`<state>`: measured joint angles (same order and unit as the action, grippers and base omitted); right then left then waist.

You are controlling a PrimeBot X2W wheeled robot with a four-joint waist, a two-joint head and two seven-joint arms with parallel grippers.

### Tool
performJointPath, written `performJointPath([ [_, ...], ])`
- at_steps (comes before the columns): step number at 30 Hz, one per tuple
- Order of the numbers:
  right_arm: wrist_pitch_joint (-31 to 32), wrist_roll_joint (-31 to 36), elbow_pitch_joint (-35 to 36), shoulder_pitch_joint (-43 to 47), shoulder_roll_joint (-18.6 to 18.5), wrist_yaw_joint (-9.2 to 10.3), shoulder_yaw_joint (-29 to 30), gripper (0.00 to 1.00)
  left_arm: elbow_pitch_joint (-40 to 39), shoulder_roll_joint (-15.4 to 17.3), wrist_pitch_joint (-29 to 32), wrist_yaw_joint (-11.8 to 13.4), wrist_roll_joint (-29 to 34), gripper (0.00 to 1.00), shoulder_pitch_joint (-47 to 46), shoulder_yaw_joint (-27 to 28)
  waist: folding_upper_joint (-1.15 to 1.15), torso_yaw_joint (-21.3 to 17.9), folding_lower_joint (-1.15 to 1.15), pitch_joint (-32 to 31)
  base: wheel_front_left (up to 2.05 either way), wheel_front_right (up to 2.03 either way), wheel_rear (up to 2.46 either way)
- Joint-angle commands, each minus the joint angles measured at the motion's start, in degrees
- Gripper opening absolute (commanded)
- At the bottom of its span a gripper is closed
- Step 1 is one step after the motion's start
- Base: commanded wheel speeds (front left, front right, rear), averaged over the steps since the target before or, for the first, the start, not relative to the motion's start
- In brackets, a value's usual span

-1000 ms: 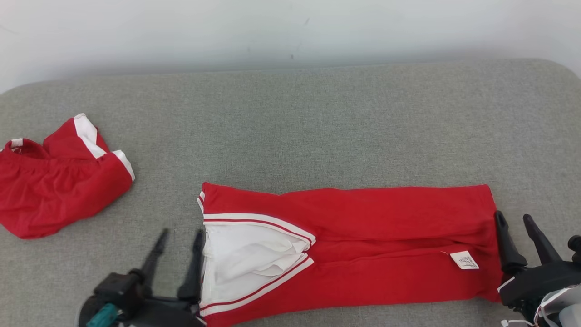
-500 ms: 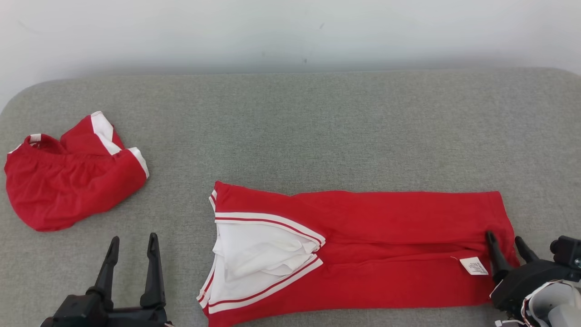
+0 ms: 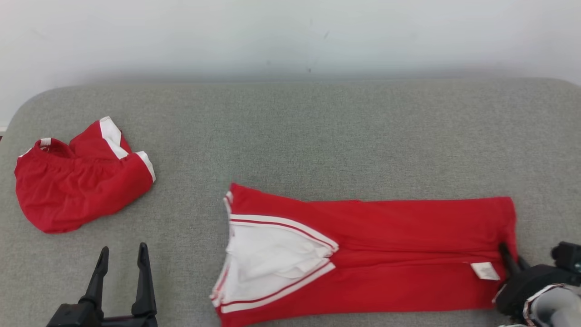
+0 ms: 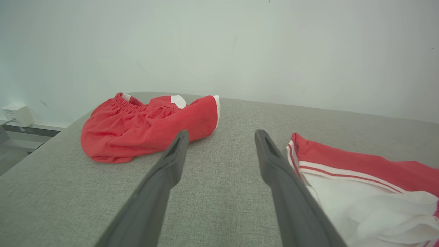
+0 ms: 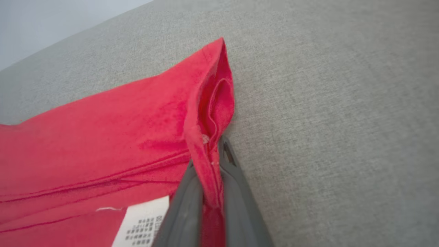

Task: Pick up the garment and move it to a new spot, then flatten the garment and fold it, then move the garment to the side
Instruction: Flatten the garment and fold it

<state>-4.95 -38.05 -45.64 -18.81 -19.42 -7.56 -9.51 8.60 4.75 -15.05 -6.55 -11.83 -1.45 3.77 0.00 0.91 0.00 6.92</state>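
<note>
Watch the R fingers (image 5: pixel 236 206): they're clamped on a thin pinch of hem at the right end of the garment (image 3: pixel 386 254), w/ the care label (image 5: pixel 144 224) just beside. The grip looks shallow, maybe top layers only, so a quick lift could let the hem slip out or peel the stacked layers apart & spoil the fold. L fingers (image 4: pixel 277 171) are spread wide, holding nothing, over bare desk (image 3: pixel 317 136) just left of the white-trimmed neck end, not touching it. The garment lies flat, front-right on the desk; the red shorts (image 3: pixel 77 190) are well apart, far left.
</note>
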Motion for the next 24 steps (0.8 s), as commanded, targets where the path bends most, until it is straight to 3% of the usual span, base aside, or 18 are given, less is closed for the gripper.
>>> performJointPath([
  [1, -0.75, -0.82, -0.93, -0.80, -2.02, 0.16, 0.78, 0.00, 0.04, -0.47, -0.18, -0.33, 0.84, 1.00, 0.53, 0.25, 0.00, -0.39, 0.00, -0.61, 0.00, 0.00, 0.00],
  [7, -2.58, -1.68, -5.22, -3.15, -9.56, 0.16, 4.71, 0.00, -0.39, -1.32, -0.18, -0.84, 1.82, 1.00, 1.32, -0.38, 0.00, -1.03, 0.00, -2.08, 0.00, 0.00, 0.00],
  [11, -3.17, -1.40, -5.94, -3.68, -11.80, 0.16, 5.56, 0.00, -0.96, -1.59, -0.18, -0.99, 1.94, 1.00, 1.58, -0.39, 0.00, -1.42, 0.00, -2.62, 0.00, 0.00, 0.00],
  [14, -3.18, -1.11, -4.12, -3.83, -11.20, 0.16, 4.31, 0.00, -1.20, -1.69, -0.18, -0.85, 1.85, 1.00, 1.83, 0.08, 0.00, -1.91, 0.00, -2.98, 0.00, 0.00, 0.00],
  [24, -0.82, 0.48, 7.44, -1.78, -3.84, 0.16, -2.27, 0.00, -0.84, -1.87, -0.18, -0.94, 2.08, 1.00, 2.35, 0.24, 0.00, -2.69, 0.00, -4.26, 0.00, 0.00, 0.00],
])
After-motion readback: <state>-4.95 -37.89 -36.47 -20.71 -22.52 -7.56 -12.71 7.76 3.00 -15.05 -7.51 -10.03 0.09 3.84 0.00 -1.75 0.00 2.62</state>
